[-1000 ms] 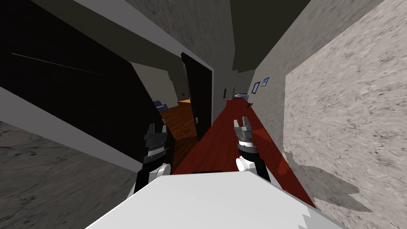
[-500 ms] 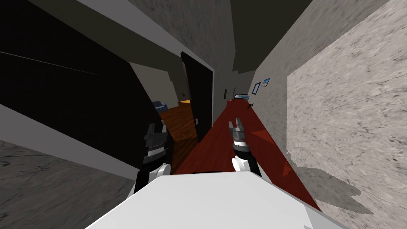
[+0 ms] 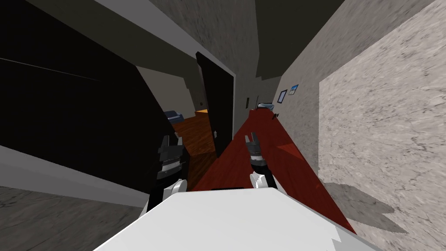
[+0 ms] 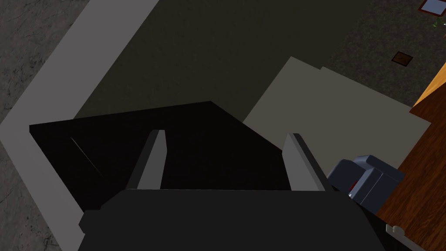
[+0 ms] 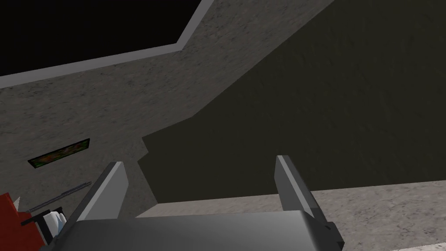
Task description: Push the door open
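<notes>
The corridor's red floor (image 3: 278, 174) runs ahead between mottled grey walls, with a large black area (image 3: 65, 109) along the left side. The dark door (image 3: 220, 96) stands ajar ahead of both arms. Its leaf is angled between the corridor and a room with a wood floor (image 3: 196, 130) and a blue sofa (image 3: 174, 116).

Left gripper (image 3: 171, 140): fingers spread, empty, beside the black area. Right gripper (image 3: 251, 138): fingers parted, empty, near the door but short of it.

Recommendation: press the right gripper flat on the leaf near the small handle (image 3: 215, 132), far from the hinges, and push steadily.

Change noted: over the last second the right gripper has swung leftward toward the door; the left arm is unmoved.
</notes>
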`<state>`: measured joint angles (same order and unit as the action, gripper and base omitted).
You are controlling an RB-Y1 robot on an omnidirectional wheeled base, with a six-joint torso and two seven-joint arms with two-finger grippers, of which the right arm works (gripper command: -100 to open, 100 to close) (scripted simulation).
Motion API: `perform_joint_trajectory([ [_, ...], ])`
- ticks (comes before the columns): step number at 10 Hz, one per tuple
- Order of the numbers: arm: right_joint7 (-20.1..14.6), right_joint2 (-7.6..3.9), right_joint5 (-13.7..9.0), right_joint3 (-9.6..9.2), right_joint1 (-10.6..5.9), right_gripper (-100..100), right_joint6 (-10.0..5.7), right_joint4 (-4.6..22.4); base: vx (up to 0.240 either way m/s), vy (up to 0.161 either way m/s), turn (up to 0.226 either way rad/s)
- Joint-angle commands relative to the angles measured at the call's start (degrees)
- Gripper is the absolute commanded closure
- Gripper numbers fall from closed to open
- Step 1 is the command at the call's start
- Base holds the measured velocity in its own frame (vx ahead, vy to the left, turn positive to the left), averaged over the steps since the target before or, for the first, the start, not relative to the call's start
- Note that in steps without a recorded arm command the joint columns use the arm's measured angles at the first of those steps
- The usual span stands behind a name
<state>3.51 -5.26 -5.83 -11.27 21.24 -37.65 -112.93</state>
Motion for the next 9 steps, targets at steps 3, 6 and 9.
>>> perform_joint_trajectory([
  [3, -0.7, -0.41, 0.0, -3.11, -2.26, -100, -0.3, 4.7, 0.097, -0.011, 0.009],
  [6, -1.4, -0.81, -0.1, -5.78, -4.02, -100, -0.74, 8.8, 0.103, -0.002, 0.009],
  [9, -2.0, -1.21, -0.1, -8.54, -5.84, -100, -1.2, 13.0, 0.104, -0.01, 0.009],
])
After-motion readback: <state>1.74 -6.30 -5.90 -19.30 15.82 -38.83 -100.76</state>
